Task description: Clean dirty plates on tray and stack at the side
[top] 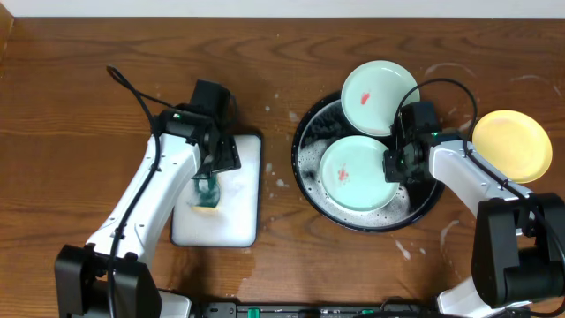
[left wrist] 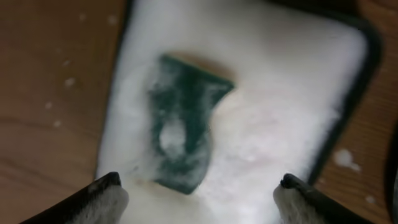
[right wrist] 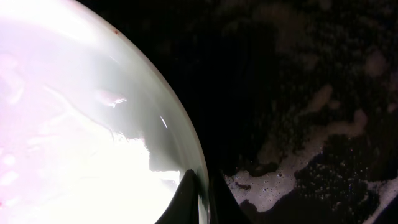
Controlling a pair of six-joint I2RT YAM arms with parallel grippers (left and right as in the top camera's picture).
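A black round tray (top: 314,124) with soap foam holds a mint-green plate (top: 353,174) lying flat. My right gripper (top: 394,164) is shut on that plate's right rim; in the right wrist view its fingers (right wrist: 186,196) pinch the pale rim (right wrist: 177,134) over the foamy tray (right wrist: 298,155). A second mint plate (top: 378,95) with a red smear rests on the tray's far rim. A yellow plate (top: 512,146) lies on the table to the right. My left gripper (top: 208,184) hangs open over a green sponge (left wrist: 183,130), not touching it.
The sponge lies in a white rectangular dish (top: 238,212) full of foam (left wrist: 280,93), left of the tray. Soap streaks and droplets mark the wood (top: 450,231) around the tray. A black cable (top: 132,88) runs over the left arm.
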